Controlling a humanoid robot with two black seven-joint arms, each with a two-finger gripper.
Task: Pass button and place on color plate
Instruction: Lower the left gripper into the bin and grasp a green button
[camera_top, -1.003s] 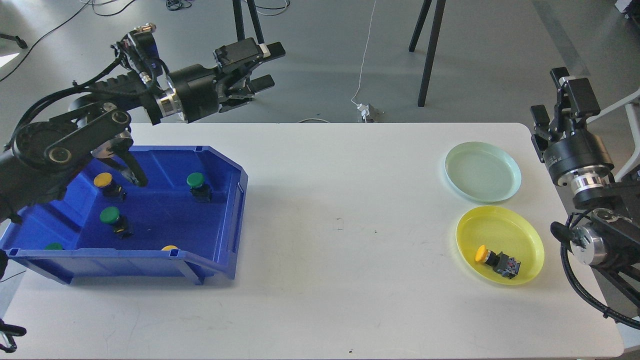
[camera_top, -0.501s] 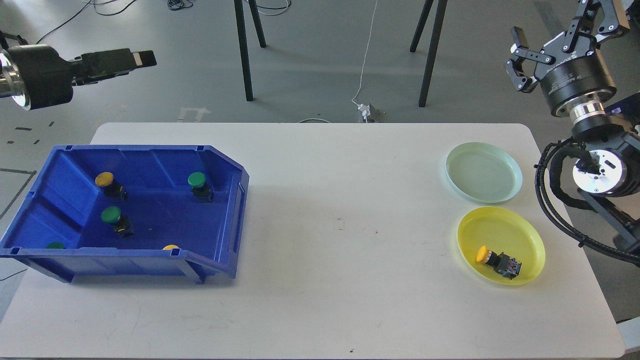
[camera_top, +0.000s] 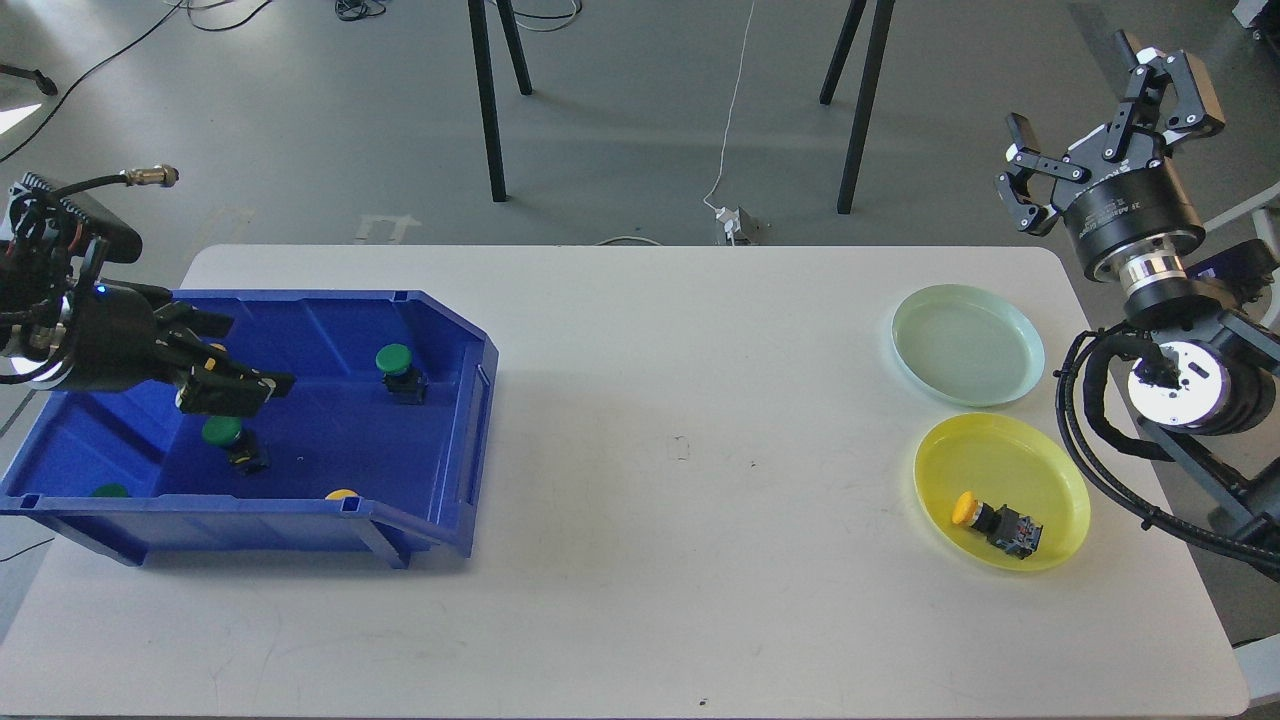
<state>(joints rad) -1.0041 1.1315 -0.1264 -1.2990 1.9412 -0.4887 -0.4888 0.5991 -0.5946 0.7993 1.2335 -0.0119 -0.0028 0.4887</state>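
Here the left pincer (camera_top: 235, 375) hangs over the blue bin (camera_top: 440, 330), spread unclear; right pincer (camera_top: 1105, 130), at two o'clock, gapes wide.

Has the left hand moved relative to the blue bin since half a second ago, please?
Yes. The left hand has come down from above the floor beyond the table to over the blue bin, still well above a green button.

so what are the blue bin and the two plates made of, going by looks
Blue bin: looks like rigid moulded plastic, glossy, with ribbed walls and soft highlights on its inner faces.
Yellow plate: probably thin plastic, slightly translucent, with a shiny rim.
Pale green plate: likely the same plastic, smooth and faintly see-through.
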